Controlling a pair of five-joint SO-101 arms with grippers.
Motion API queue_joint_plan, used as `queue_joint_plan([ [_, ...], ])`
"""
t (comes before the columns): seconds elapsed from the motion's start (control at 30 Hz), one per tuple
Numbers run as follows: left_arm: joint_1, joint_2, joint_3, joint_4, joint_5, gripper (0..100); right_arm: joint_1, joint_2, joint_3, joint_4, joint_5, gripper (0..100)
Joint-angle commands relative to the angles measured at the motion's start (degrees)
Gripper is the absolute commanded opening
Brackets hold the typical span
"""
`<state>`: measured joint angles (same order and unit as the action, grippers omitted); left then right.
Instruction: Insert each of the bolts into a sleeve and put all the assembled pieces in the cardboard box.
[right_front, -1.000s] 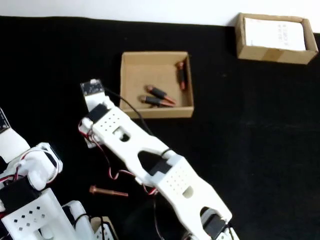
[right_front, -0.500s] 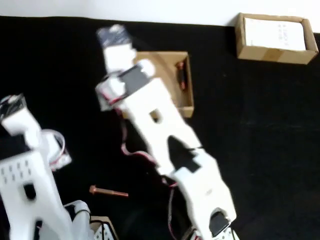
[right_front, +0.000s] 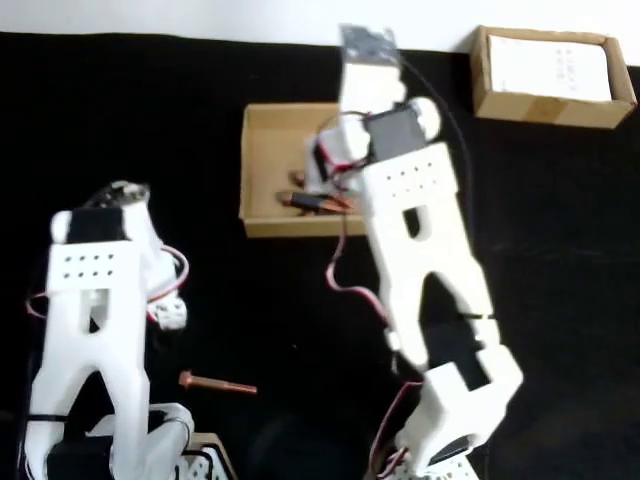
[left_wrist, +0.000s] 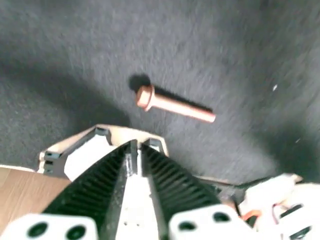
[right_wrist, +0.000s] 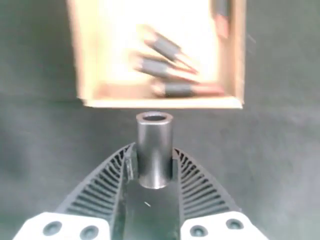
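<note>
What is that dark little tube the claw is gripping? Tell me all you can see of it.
The sleeve is a short, smooth, dark grey tube, metal by its look, hollow, with an open round end and no bolt showing inside. The ribbed black fingers of the right gripper clamp one half from both sides. The open end sticks out past them, towards the cardboard box.

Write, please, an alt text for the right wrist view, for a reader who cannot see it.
The right gripper is shut on a dark grey hollow cylindrical sleeve, whose open end is tipped up towards the camera. Beyond it, on the black table cloth, stands an open brown cardboard box with several copper bolts in dark sleeves inside.
</note>
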<state>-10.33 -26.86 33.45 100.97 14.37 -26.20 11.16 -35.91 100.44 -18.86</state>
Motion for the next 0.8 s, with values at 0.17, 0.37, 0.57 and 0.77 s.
queue_joint_plan([
  [0.17,4.79,0.22,4.26,0.35,-2.73,1,9.71,-4.62,7.69,-9.01,0.44,0.8],
  [0.37,7.78,3.3,3.91,0.26,-6.33,1,9.63,-4.62,12.35,-14.73,0.26,0.8],
  [0.57,8.13,23.69,0.66,0.53,-6.24,1,9.89,-4.62,16.57,-15.52,0.26,0.8],
  [0.77,9.1,33.63,-1.27,0.53,-6.33,1,10.77,-4.53,16.92,-15.6,0.44,0.8],
])
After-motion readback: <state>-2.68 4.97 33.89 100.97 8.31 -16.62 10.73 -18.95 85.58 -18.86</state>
